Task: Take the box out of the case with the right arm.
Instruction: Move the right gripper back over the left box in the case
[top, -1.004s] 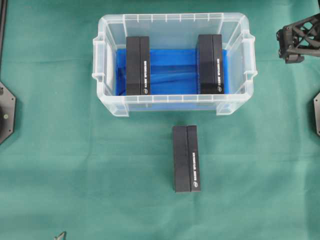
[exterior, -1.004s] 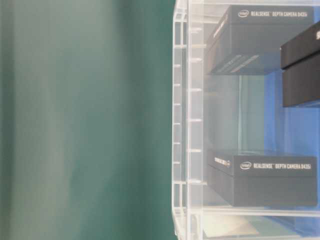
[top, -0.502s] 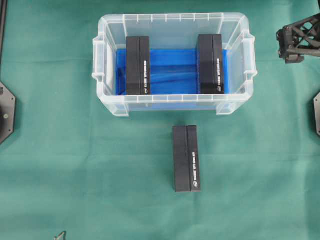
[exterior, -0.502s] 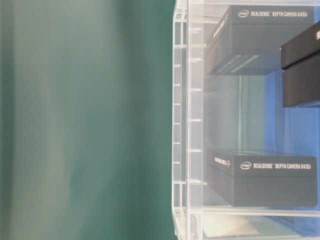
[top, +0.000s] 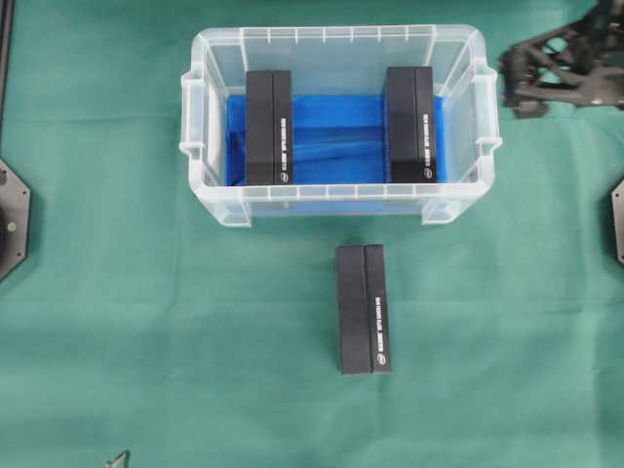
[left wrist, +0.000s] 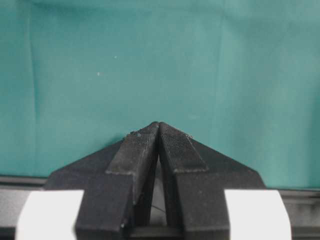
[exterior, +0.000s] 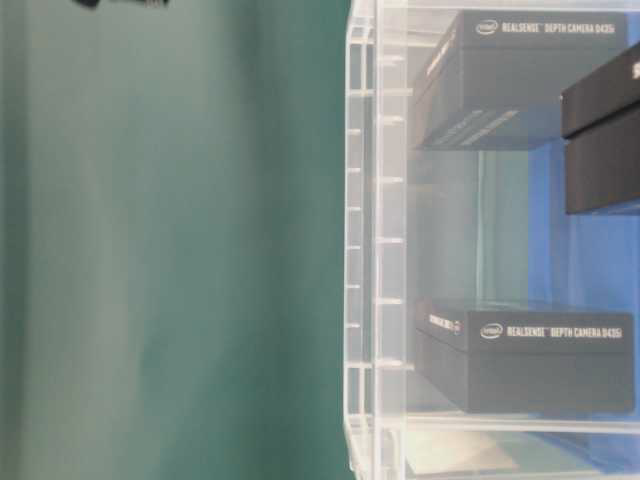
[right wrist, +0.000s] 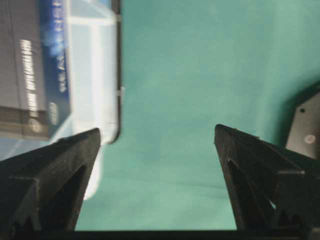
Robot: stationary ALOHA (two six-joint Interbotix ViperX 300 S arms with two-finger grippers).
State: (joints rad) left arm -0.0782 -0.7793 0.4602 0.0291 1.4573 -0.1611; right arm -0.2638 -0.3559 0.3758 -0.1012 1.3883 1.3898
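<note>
The clear case (top: 200, 146) with its blue floor stands at the back middle of the green cloth. Two black boxes lie inside it, one on the left (top: 268, 127) and one on the right (top: 410, 125). My right gripper (top: 515, 86), all black lattice, hovers just outside the case's right end, open and empty. In the right wrist view the right gripper (right wrist: 157, 130) is spread wide over bare cloth, with the case's corner (right wrist: 107, 75) and a box (right wrist: 20, 70) at the upper left. My left gripper (left wrist: 159, 125) is shut on nothing above the cloth.
A third black box (top: 364, 308) lies on the cloth in front of the case. Black base plates sit at the left edge (top: 12, 219) and the right edge (top: 617, 219). In the table-level view, the case wall (exterior: 375, 240) fills the right half.
My right gripper has swung left toward the case's right end. The boxes and case have not moved.
</note>
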